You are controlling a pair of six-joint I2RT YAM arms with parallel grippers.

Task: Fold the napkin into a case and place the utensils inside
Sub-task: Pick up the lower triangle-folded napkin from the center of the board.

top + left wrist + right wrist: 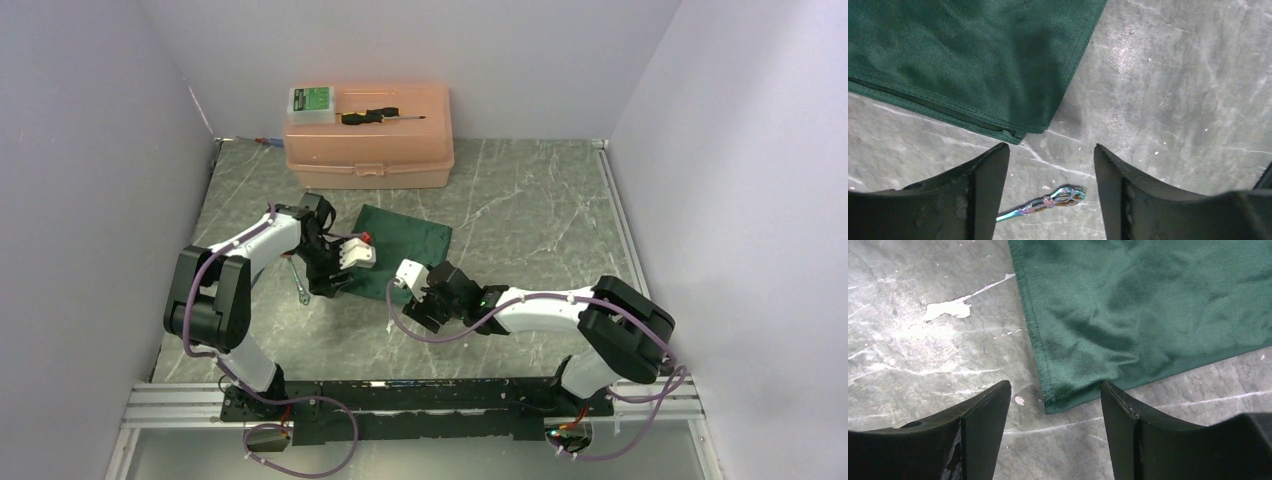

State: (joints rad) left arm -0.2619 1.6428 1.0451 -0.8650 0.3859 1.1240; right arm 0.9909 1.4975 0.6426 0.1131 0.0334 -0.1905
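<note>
Evidently early: the left gripper (pixel 1050 150), open and empty, hovers at a corner of the napkin, with a utensil (pixel 1048 202) lying on the bare table (pixel 1173 100) just beside it. The napkin lies between the arms, folded double but holding nothing. The right gripper (pixel 1055 387), likewise open and empty, hovers at another corner.

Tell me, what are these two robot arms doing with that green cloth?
They are working on turning the dark green napkin into a case for cutlery. The napkin lies flat on the table, and its layered edge suggests it is already folded over. The left gripper hovers open at one corner, the right gripper open at another; neither holds anything. A slim utensil with an ornate handle lies on the table beside the napkin, not yet inside.
</note>
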